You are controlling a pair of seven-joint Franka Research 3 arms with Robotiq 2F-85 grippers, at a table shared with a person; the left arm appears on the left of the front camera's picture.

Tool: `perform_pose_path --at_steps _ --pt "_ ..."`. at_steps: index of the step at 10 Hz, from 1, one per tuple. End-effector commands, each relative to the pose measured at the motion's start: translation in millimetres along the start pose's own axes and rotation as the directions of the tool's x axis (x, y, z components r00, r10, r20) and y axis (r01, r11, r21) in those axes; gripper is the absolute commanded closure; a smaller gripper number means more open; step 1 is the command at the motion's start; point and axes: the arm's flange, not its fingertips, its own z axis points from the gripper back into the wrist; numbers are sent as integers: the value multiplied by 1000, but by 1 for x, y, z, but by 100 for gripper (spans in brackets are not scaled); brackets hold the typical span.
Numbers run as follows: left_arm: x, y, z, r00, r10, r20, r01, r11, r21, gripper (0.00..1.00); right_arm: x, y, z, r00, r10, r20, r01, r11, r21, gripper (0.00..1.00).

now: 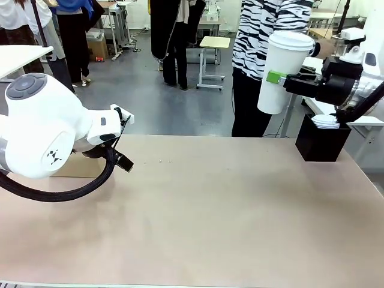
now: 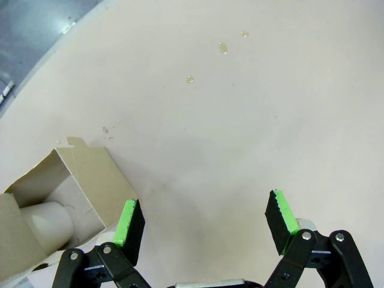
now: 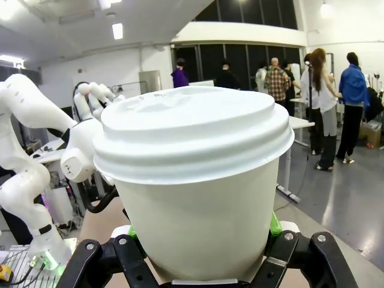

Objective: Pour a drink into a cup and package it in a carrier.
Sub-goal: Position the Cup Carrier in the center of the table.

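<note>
Cup (image 1: pixel 282 66), white paper with a white lid (image 1: pixel 292 41), hangs upright in the upper right of the front view, lifted clear of the table (image 1: pixel 210 210); the right gripper (image 1: pixel 279 76) pinches it from the right, green pads pressed to its wall just below mid-height; in the right wrist view the same cup (image 3: pixel 198 198) stands between the two fingers (image 3: pixel 275 225), rim and lid above them. Just below it, at the right far edge of the table, sits a black box (image 1: pixel 321 147) with a stack of white lids (image 1: pixel 327 122) on top; a person in a striped top (image 1: pixel 264 30) stands right behind the cup.

At the left edge of the frame the left arm (image 1: pixel 42 126) covers most of the carrier (image 1: pixel 75 168); the left wrist view puts the carrier (image 2: pixel 90 174) lower left, its cardboard wall just beside one green pad, with a white round thing (image 2: pixel 51 225) in one slot. The left gripper (image 2: pixel 206 216) is spread wide over bare tabletop; a few droplets (image 2: pixel 222 47) lie toward the top of that frame. The middle and near side of the table lie open and flat.
</note>
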Motion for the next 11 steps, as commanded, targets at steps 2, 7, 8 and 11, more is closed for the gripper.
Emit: perform_pose_path --at_steps 2,7,8,11 --pt "8 2 19 1000 24 -7 -24 1000 8 0 3 0 0 1000 17 15 -17 1000 3 19" --pt "99 23 138 978 203 -56 -200 978 65 0 3 0 0 1000 17 15 -17 1000 3 19" --pt "113 49 153 949 307 -76 -295 946 134 0 3 0 0 1000 17 15 -17 1000 3 19" --pt "110 114 156 839 531 -118 -499 837 225 0 3 0 0 1000 17 15 -17 1000 3 19"
